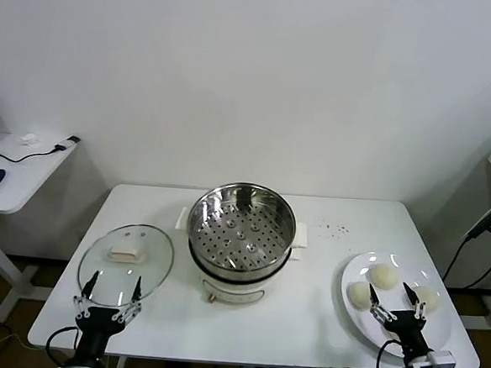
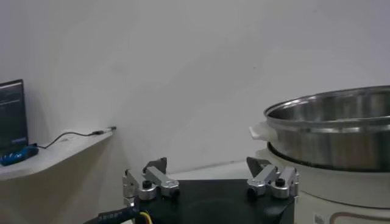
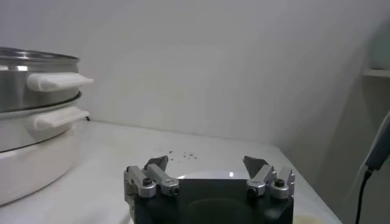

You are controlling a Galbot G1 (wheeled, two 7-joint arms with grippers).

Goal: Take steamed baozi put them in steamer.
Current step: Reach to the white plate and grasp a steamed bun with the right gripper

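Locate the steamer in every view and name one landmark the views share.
Head view: steamer at table centre, between glass lid and plate.
Left wrist view: steamer beyond the left gripper.
Right wrist view: steamer beyond the right gripper.
Shared landmark: its white side handles.

My head camera looked forward and down over the whole white table. Both my wrist cameras sat low near the tabletop, facing the back wall; each shared with it the steamer.
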